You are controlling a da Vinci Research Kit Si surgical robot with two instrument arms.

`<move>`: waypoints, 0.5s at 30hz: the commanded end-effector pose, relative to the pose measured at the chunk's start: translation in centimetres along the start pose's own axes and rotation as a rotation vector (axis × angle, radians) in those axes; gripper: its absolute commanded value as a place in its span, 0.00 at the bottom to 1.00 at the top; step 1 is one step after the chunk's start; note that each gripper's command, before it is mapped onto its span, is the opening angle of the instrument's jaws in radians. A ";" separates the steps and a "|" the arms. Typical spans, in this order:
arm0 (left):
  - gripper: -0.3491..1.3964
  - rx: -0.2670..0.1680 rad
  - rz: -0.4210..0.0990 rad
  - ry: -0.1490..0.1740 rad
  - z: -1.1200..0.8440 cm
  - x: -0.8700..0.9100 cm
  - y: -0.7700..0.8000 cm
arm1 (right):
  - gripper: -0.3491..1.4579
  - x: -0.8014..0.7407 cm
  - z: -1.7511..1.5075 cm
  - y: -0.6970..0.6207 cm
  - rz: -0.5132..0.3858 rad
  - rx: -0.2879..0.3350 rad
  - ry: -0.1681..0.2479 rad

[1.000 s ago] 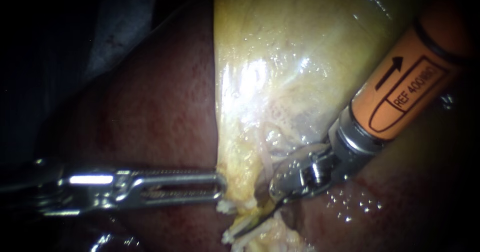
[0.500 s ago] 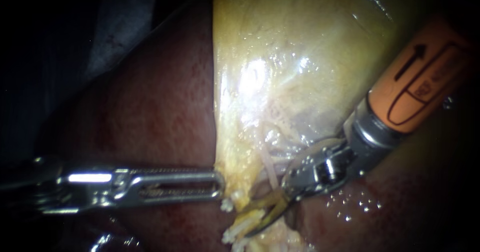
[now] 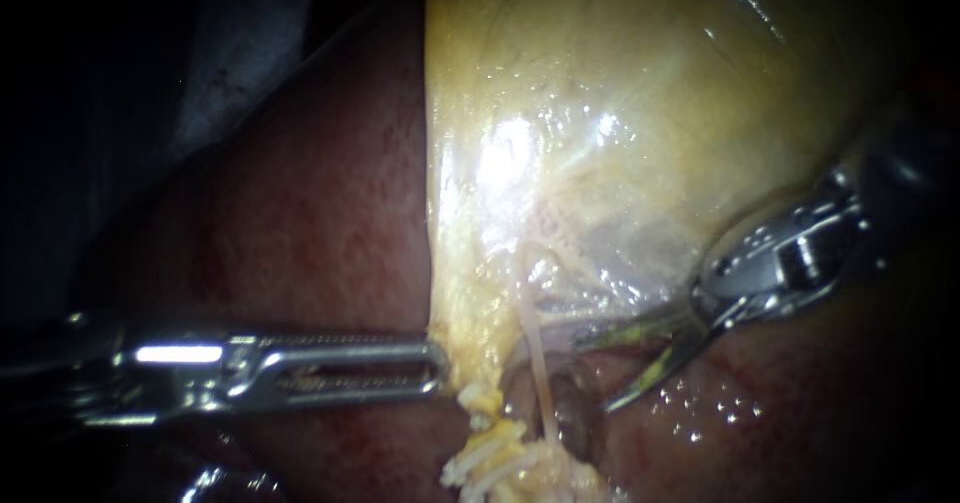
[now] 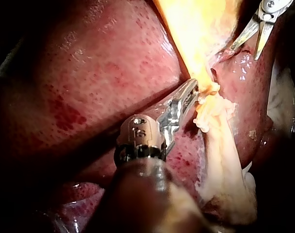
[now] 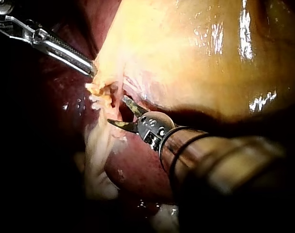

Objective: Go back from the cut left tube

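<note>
Dark surroundings close off the field at the left and right. The working ground is a dark red, speckled, wet liver (image 3: 300, 223), and a glossy yellow, smooth-walled gallbladder (image 3: 620, 93) lies over it.

Our left instrument (image 3: 440, 365) is bright steel with long, slotted, finely toothed jaws. It is clamped on the gallbladder's lower edge. We judge it is placed there to keep the sac taut and the tissue beneath exposed.

Our right instrument (image 3: 593, 375) has a steel hinge carrying two short, curved, yellow-stained blades. The blades stand parted with nothing between them; the right wrist view shows the same.

A brownish, round-ended stump (image 3: 572, 411) sits just beside the blade tips and apart from them. We take it for the cut tube, though we cannot confirm it is the left one. Next to it a thin pale strand (image 3: 540, 363) runs from the gallbladder down to frayed white fibrous tissue (image 3: 490, 458).

Judgement: the blades are already clear of the stump, so the retreat looks well along. The soft gallbladder wall lies close above the open blades and is the thing to avoid.
</note>
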State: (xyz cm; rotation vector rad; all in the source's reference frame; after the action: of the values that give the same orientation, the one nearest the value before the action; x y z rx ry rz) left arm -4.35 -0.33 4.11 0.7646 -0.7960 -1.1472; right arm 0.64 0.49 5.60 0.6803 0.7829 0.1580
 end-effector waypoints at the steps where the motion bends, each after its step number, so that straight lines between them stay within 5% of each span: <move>1: 0.00 0.000 0.000 0.000 0.00 0.00 0.00 | 0.53 0.01 -0.10 0.01 -0.004 -0.010 0.000; 8: 0.00 0.000 0.000 0.000 0.00 0.00 0.00 | 0.53 0.14 -0.57 0.10 -0.021 -0.068 0.066; 15: 0.00 0.000 0.000 -0.001 0.01 0.00 0.00 | 0.57 0.21 -0.70 0.13 -0.033 -0.108 0.071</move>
State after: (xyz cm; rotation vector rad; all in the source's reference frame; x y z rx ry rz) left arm -4.36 -0.33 4.11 0.7647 -0.7966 -1.1471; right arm 0.31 1.03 5.20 0.5607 0.8479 0.1922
